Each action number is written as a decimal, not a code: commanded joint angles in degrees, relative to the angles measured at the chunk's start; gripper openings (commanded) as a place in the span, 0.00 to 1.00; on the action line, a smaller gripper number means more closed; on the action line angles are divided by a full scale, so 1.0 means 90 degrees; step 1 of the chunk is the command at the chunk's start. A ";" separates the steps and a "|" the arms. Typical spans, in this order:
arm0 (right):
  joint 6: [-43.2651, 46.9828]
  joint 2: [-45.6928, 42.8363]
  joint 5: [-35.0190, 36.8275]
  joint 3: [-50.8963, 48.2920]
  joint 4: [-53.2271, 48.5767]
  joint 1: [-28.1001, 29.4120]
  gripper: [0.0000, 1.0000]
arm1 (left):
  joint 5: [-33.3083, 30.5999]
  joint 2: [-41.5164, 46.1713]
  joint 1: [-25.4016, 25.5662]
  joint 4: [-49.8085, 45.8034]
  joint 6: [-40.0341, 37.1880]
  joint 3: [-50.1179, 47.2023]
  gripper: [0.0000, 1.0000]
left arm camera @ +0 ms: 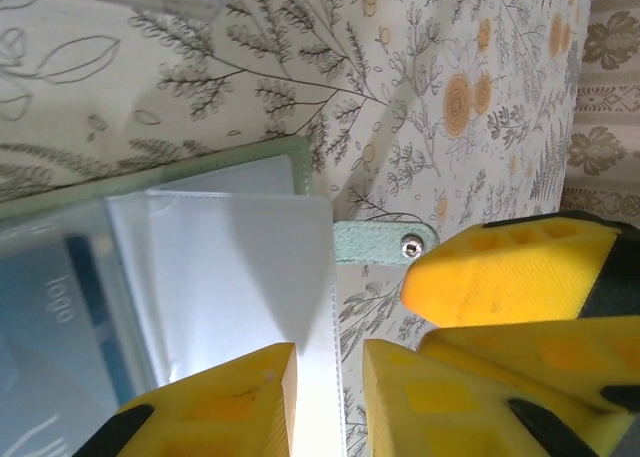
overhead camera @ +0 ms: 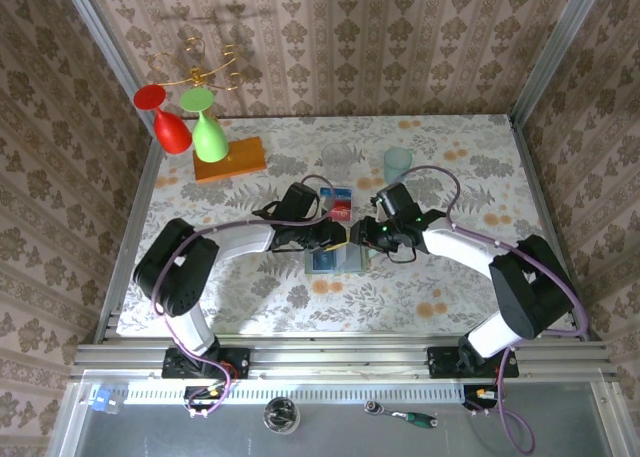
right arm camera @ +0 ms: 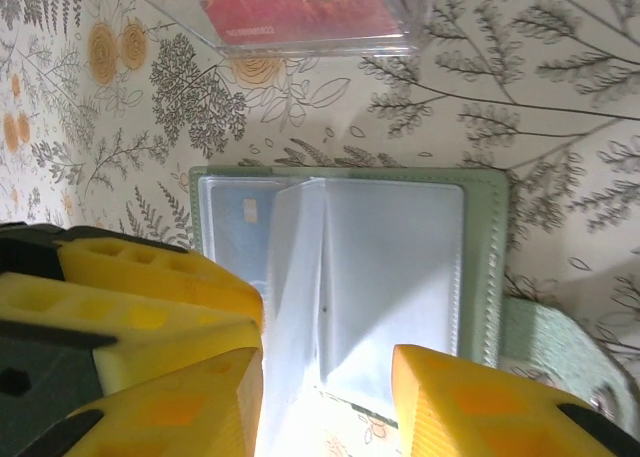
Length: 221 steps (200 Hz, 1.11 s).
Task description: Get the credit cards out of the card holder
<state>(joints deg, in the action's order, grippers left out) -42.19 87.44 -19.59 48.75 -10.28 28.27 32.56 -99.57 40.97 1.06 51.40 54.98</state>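
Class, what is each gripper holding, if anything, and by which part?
Nothing looks clamped. The left gripper is open astride the edge of a clear plastic sleeve of the pale green card holder; the right gripper is open around the sleeves' fold.

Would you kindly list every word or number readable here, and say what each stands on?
"logo": on the blue card inside the card holder's clear sleeve.
Gold letters, seemingly "VIP", partly cut off: on the red card in the clear tray.
Small white print beneath: too blurred to read.
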 commanded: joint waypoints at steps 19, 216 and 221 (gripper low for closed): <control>0.0139 -0.0536 0.0229 -0.0367 -0.0106 -0.0171 0.42 | 0.0025 -0.0461 0.0171 -0.0373 -0.0056 0.0501 0.26; 0.0031 0.0657 -0.0508 0.0455 0.0077 0.0410 0.35 | -0.0510 0.0739 -0.0250 0.0425 0.0192 -0.0929 0.25; 0.0017 0.0742 -0.0517 0.0535 0.0092 0.0474 0.35 | -0.0530 0.0817 -0.0284 0.0429 0.0188 -0.0998 0.25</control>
<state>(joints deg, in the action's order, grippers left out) -41.76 91.09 -22.39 50.02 -10.35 30.24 29.82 -96.03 39.75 3.44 52.38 48.75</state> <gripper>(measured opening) 0.349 0.254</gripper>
